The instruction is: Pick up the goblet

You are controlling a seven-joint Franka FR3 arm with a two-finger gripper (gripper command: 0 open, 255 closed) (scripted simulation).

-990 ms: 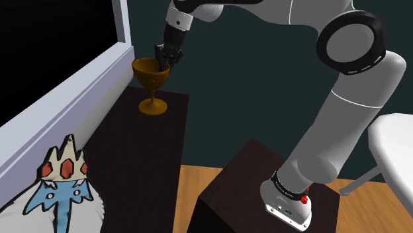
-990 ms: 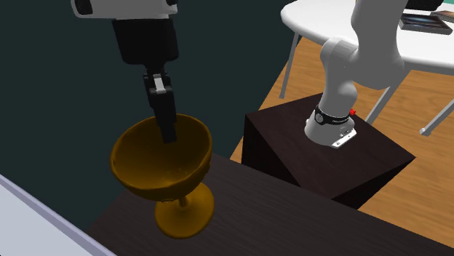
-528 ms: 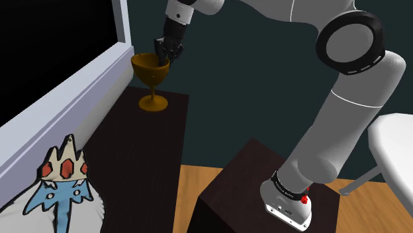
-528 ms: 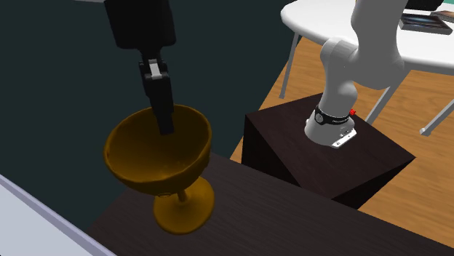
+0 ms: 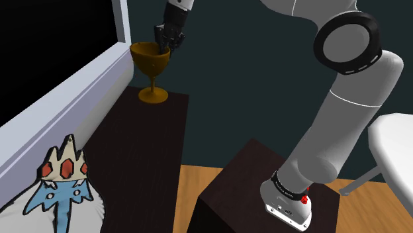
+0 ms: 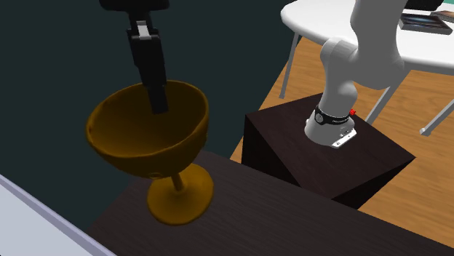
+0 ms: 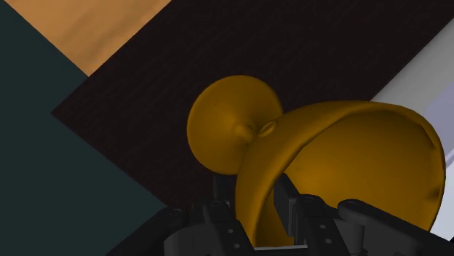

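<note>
A golden-brown goblet (image 5: 149, 58) hangs a little above the dark side table (image 5: 142, 149), its foot clear of the top. My gripper (image 5: 164, 46) comes down from above and is shut on the bowl's rim, one finger inside the bowl and one outside. In the second exterior view the goblet (image 6: 138, 138) leans slightly, with the inner finger (image 6: 155, 86) reaching into the bowl. In the wrist view the gripper (image 7: 252, 202) clasps the goblet's (image 7: 349, 156) wall between the fingers (image 7: 285, 198), and the round foot shows beyond over the dark table (image 7: 145, 102).
A pale window frame and sill (image 5: 79, 86) run close beside the goblet. A crowned, white-bearded plush figure (image 5: 63, 179) sits near the table's front. My dark stand (image 6: 327, 164) rests on the wooden floor (image 6: 429, 182), and a white round table (image 6: 378, 36) is behind it.
My gripper has risen with the goblet held by its rim. The goblet's foot has left the table top, and the goblet has shifted slightly toward the window.
</note>
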